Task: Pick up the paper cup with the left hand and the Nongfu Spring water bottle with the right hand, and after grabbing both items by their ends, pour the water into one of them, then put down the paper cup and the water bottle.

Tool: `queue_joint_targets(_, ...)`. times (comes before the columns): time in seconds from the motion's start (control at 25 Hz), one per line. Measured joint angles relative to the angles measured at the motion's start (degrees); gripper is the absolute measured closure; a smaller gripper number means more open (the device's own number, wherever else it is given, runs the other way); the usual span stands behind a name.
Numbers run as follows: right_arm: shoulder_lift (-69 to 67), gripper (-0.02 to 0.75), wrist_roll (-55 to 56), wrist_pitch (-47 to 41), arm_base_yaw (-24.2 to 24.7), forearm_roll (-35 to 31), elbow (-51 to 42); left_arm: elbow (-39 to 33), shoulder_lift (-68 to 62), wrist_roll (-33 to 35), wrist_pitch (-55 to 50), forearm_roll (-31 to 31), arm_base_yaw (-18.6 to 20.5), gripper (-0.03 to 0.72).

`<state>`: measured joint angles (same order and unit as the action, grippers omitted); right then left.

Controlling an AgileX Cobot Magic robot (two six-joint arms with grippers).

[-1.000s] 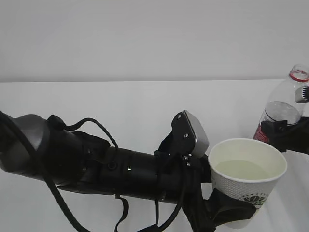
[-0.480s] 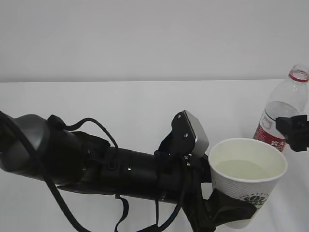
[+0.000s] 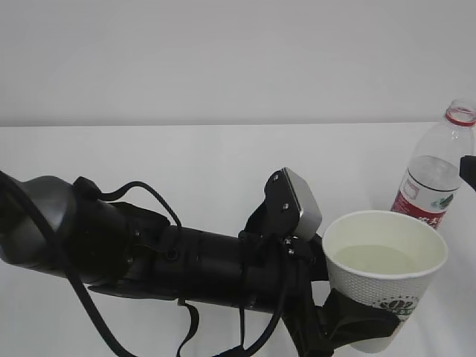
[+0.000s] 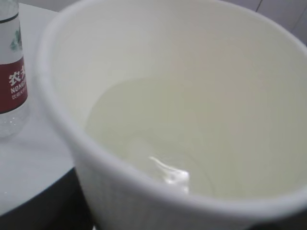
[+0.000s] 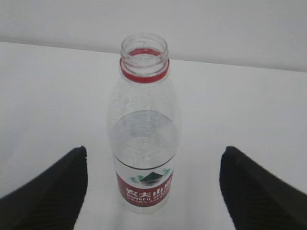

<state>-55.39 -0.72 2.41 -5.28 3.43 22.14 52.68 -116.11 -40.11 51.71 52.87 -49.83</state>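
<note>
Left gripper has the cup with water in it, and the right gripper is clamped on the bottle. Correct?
Not quite. The right gripper is open, clear of the water bottle standing on the table, as the right wrist view shows. The left gripper does hold the paper cup with water.

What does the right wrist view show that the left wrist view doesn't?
Right wrist only: the whole uncapped Nongfu Spring water bottle upright on the table, free between the right hand's open pincer fingers.
Left wrist only: the paper cup's inside, with the water pooled in it.
Both: the bottle's red label, though the left wrist view catches just an edge.
</note>
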Motion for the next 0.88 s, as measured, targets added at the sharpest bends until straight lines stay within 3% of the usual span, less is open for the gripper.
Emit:
queue_joint_targets(0.48, 0.4, 0.111, 0.0, -4.1, 0.0, 0.0, -0.2, 0.0, 0.0, 0.0, 0.2, 0.0, 1.1, 0.187)
queue_joint_targets(0.88, 0.4, 0.128, 0.0, -5.0, 0.0, 0.1, -0.2, 0.0, 0.0, 0.0, 6.3, -0.1, 9.2, 0.187)
